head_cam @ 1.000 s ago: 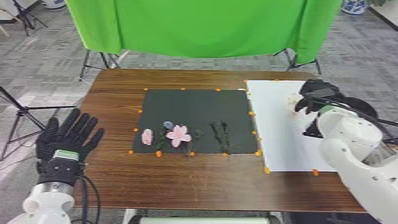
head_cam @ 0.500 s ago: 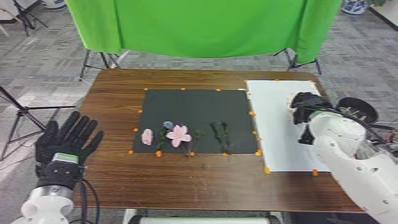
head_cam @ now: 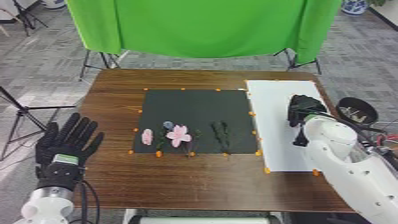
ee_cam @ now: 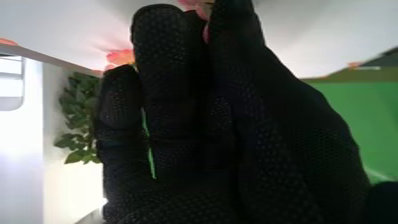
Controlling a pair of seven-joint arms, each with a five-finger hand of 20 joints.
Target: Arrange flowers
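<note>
The right hand is over the white sheet, close by a pink blossom and a coral bloom — from here I can't tell whether it's wide, narrow or gripping a stem — and I'd worry that a sideways drag of the glove could crush petals or knock the arrangement askew. Farther out, a large pink flower and dark green stems lie on the black mat, with the left hand only slightly spread to the left of it, holding nothing.
</note>
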